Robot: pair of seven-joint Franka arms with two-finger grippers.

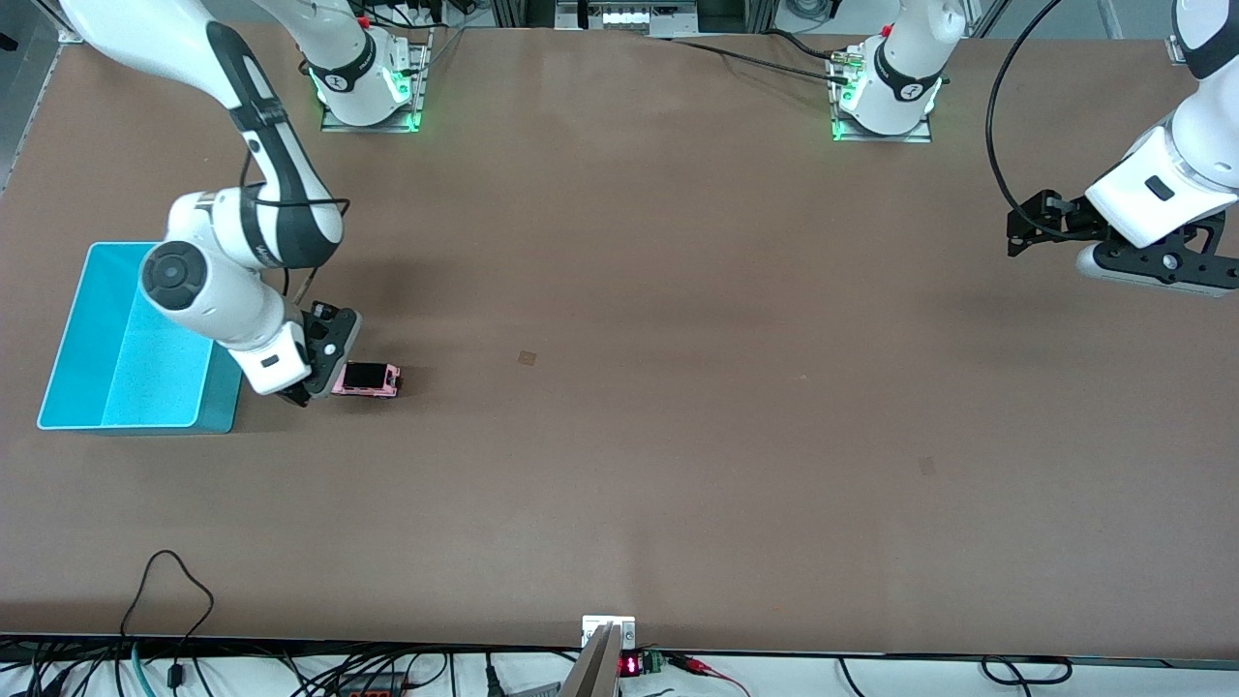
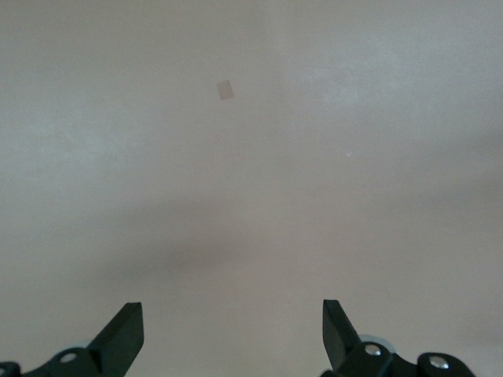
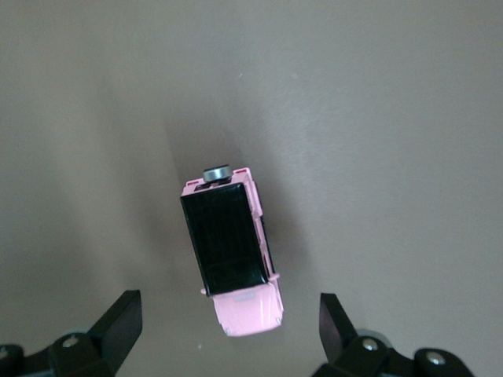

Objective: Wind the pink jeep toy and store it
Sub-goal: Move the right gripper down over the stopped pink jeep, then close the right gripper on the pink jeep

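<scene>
The pink jeep toy (image 1: 368,378) stands on its wheels on the brown table, beside the teal bin (image 1: 97,334), toward the right arm's end. It has a black roof panel. My right gripper (image 1: 312,385) is low by the end of the toy that faces the bin, and is open. In the right wrist view the toy (image 3: 233,255) lies just ahead of the gap between the fingers (image 3: 118,322), with its pink bonnet reaching toward the gap; the gripper (image 3: 228,323) touches nothing. My left gripper (image 1: 1028,225) waits high over the left arm's end of the table, open and empty (image 2: 233,330).
The teal bin is open-topped and looks empty. A small square mark (image 1: 527,358) lies on the table near the middle. Cables run along the table edge nearest the front camera.
</scene>
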